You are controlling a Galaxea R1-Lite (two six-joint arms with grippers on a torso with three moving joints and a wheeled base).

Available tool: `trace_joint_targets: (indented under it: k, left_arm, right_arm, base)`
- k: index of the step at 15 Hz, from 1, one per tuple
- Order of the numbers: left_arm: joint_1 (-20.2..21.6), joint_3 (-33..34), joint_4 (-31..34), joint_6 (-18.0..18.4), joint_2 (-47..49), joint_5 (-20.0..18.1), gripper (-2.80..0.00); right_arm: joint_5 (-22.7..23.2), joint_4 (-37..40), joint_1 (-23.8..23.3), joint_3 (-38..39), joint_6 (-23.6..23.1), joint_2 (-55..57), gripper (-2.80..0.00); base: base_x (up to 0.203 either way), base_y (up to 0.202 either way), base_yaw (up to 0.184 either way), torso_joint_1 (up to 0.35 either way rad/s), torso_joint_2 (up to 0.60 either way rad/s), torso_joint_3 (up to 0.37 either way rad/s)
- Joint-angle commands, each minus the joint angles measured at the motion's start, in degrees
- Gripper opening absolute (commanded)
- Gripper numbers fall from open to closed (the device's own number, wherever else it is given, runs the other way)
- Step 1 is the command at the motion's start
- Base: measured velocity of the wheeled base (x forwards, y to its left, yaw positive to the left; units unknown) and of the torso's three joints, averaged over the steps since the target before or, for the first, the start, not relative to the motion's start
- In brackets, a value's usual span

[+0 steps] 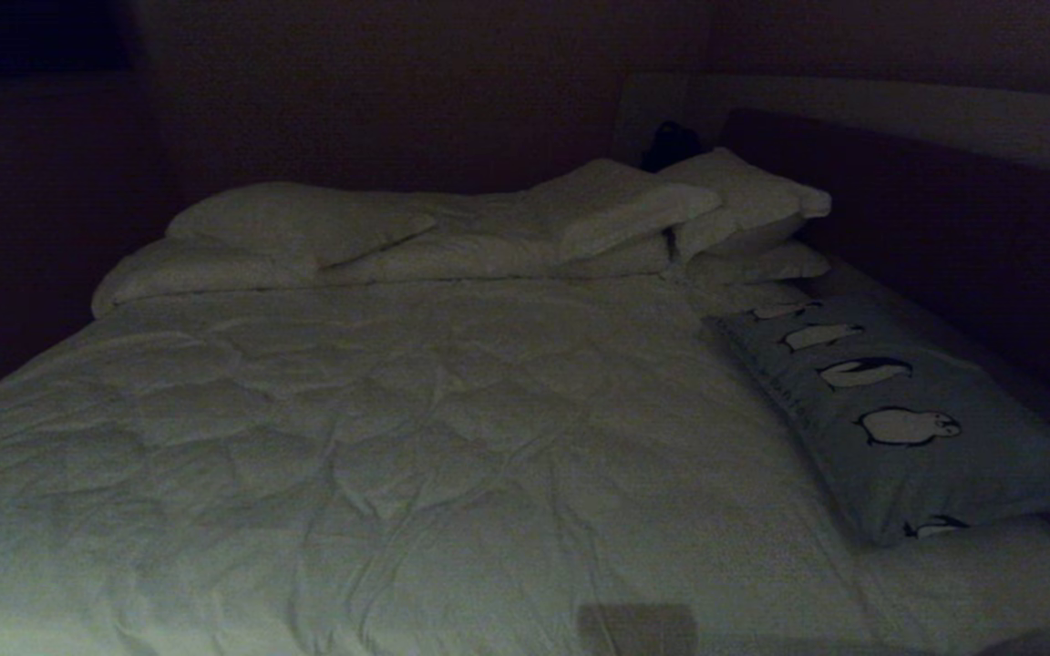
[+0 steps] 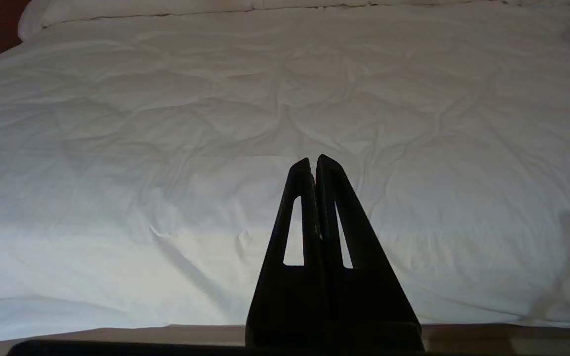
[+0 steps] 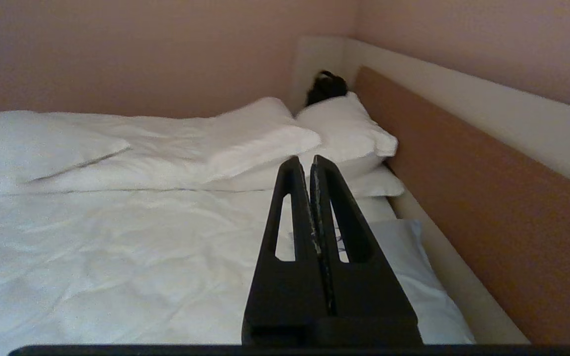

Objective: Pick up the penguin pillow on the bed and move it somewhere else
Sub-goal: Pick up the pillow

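The penguin pillow (image 1: 908, 419), long and pale blue-grey with a row of black-and-white penguins, lies along the right side of the bed (image 1: 416, 437), next to the headboard. In the right wrist view my right gripper (image 3: 305, 159) is shut and empty, raised over the duvet, and the penguin pillow (image 3: 413, 277) shows beyond and partly behind its fingers. My left gripper (image 2: 313, 159) is shut and empty, low at the near edge of the white duvet (image 2: 215, 148). Neither arm shows in the head view.
Plain white pillows (image 1: 598, 214) are stacked at the far end of the bed, and another white pillow (image 1: 972, 565) lies under the penguin pillow's near end. A brown headboard panel (image 3: 488, 198) runs along the right. A dark object (image 3: 325, 86) sits in the far corner.
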Motion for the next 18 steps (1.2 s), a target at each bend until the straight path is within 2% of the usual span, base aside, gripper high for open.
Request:
trace_joint_targets:
  k: [1, 3, 6, 12, 18]
  left_arm:
    - [0.01, 0.0, -0.01, 0.0, 0.0, 0.04, -2.8]
    - [0.01, 0.0, -0.01, 0.0, 0.0, 0.04, -2.8]
    - [0.01, 0.0, -0.01, 0.0, 0.0, 0.04, -2.8]
    - [0.01, 0.0, -0.01, 0.0, 0.0, 0.04, -2.8]
    - [0.01, 0.0, -0.01, 0.0, 0.0, 0.04, -2.8]
  right_arm:
    - [-2.44, -4.88, -0.29, -1.54, -0.04, 7.9, -2.8]
    - [-3.7, -6.22, -2.26, -2.69, 0.02, 13.26, -2.8]
    - [-4.29, -8.14, -8.24, -3.45, 0.53, 21.73, -2.8]
    - [-4.36, -11.8, -16.92, -7.06, 4.1, 37.93, -2.8]
    - [-4.34, -11.4, -21.28, -13.51, 12.83, 51.08, -2.8]
  base:
    - [0.0, 0.0, 0.0, 0.0, 0.0, 0.0]
    - [0.0, 0.0, 0.0, 0.0, 0.0, 0.0]
    - [0.0, 0.0, 0.0, 0.0, 0.0, 0.0]
    - [0.0, 0.0, 0.0, 0.0, 0.0, 0.0]
    - [0.0, 0.0, 0.0, 0.0, 0.0, 0.0]
